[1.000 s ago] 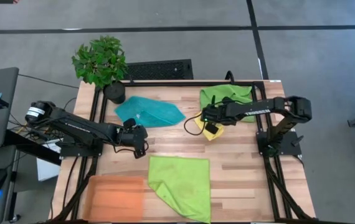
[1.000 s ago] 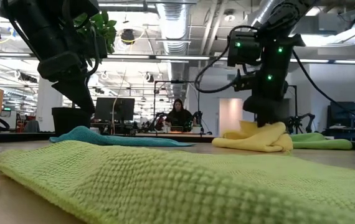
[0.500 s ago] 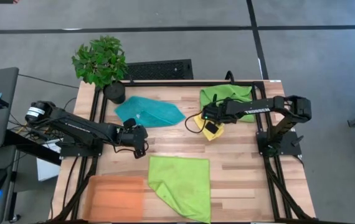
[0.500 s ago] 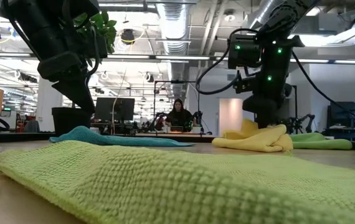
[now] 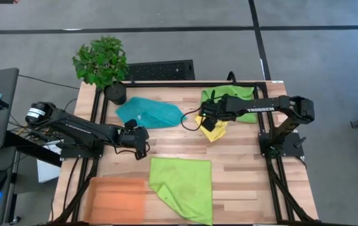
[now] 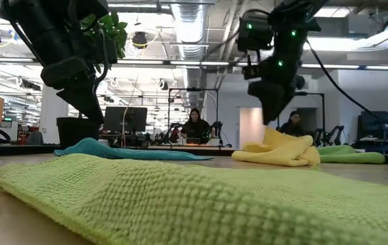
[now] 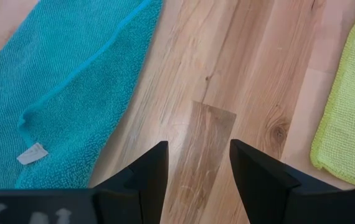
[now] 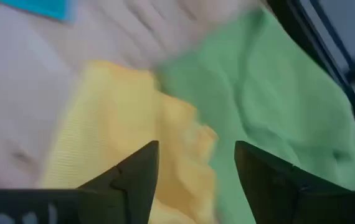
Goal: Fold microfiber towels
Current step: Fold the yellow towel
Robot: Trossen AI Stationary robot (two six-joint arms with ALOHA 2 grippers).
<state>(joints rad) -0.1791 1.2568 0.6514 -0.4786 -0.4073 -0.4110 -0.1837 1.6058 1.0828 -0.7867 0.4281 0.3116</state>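
Four towels lie on the wooden table [image 5: 242,169], and I place them from the orange tray [image 5: 117,199], which sits at the near left corner.

Just right of the tray, touching its edge, lies the near lime green towel [image 5: 183,185]. It is spread flat, with its long axis running from the middle of the table down to the near edge, where one corner reaches the border. Right of it the wood is bare up to the black frame.

Beyond the tray, the left gripper [image 5: 142,143] hovers over bare wood between the teal towel [image 5: 150,112] and the near green one. In the left wrist view its two fingers [image 7: 149,174] stand apart with nothing between them.

The teal towel is farther from the tray, beside the potted plant [image 5: 102,64]. It lies flat, long axis along the far edge, with one corner pointing right.

Farther right is the yellow towel [image 5: 215,130], crumpled into a small heap, lying diagonally. The right gripper [image 5: 204,115] hangs above its far left end, lifted clear of the cloth; the jaws are wide apart and hold nothing.

The far lime green towel [image 5: 242,100] is bunched in the far right corner, against the frame, touching the yellow one.
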